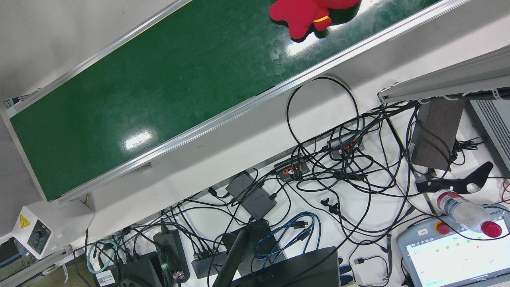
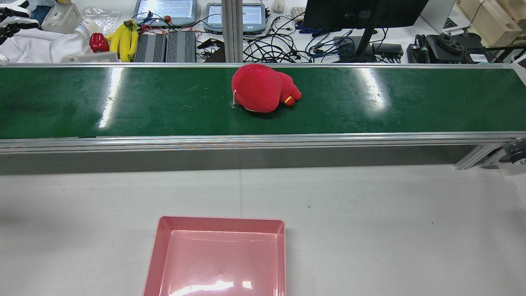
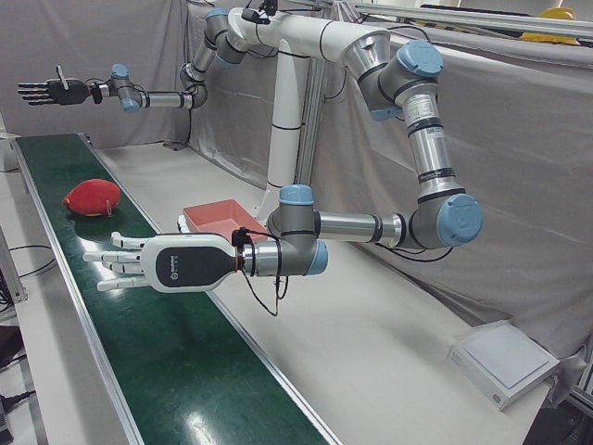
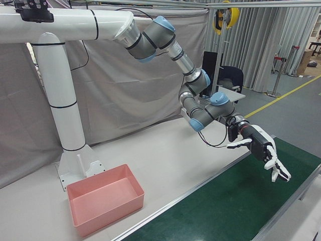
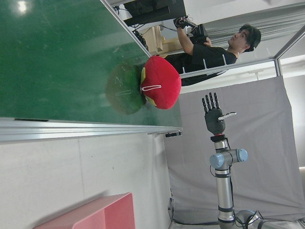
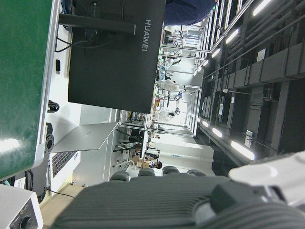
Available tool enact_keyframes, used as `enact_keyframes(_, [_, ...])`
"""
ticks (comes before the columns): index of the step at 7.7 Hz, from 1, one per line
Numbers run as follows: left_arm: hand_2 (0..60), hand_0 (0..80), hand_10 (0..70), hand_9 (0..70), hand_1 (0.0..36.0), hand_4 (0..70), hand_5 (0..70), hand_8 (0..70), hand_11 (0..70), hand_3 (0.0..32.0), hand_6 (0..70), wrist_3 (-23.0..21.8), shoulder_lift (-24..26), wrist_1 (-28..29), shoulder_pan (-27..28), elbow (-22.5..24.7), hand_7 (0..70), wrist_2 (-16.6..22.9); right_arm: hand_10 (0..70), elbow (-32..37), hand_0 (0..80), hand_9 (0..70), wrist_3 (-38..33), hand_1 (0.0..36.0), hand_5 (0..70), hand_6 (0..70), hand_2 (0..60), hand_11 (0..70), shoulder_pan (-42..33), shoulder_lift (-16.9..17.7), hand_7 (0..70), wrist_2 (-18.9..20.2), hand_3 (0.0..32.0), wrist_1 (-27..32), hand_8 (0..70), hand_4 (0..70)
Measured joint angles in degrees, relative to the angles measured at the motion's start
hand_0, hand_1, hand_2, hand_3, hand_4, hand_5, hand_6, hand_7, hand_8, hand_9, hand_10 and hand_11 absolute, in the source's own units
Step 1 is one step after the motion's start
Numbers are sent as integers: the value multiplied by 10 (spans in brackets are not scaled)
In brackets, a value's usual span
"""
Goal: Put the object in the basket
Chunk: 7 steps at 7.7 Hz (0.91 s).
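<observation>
A red plush toy lies on the green conveyor belt, and also shows in the front view, the left-front view and the left hand view. The pink basket is empty on the white table, on the near side of the belt. My left hand is open, held on edge over the belt, well short of the toy. My right hand is open with its fingers spread, past the toy at the belt's other end.
Behind the belt is a desk crowded with cables, a monitor, tablets, bananas and a bottle. A person stands past the belt. White-and-black fingers show at the rear view's top left corner. A grey curtain backs the station.
</observation>
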<state>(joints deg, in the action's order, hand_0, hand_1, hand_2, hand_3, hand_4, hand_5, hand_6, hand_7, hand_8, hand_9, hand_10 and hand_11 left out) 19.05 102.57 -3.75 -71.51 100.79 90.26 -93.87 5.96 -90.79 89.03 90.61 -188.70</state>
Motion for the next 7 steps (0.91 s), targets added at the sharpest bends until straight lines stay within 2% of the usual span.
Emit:
enact_keyframes(4, [0, 587, 0, 188, 190, 159, 320, 124, 0, 0, 63, 0, -26, -46, -1, 78, 48, 0, 0, 0, 0, 0, 0, 0, 0, 0, 0, 0, 0, 0, 0, 0, 0, 0, 0, 0])
enact_keyframes(7, [0, 578, 0, 200, 185, 159, 320, 132, 0, 0, 65, 4, -31, -53, 0, 85, 51, -1, 0, 0, 0, 0, 0, 0, 0, 0, 0, 0, 0, 0, 0, 0, 0, 0, 0, 0])
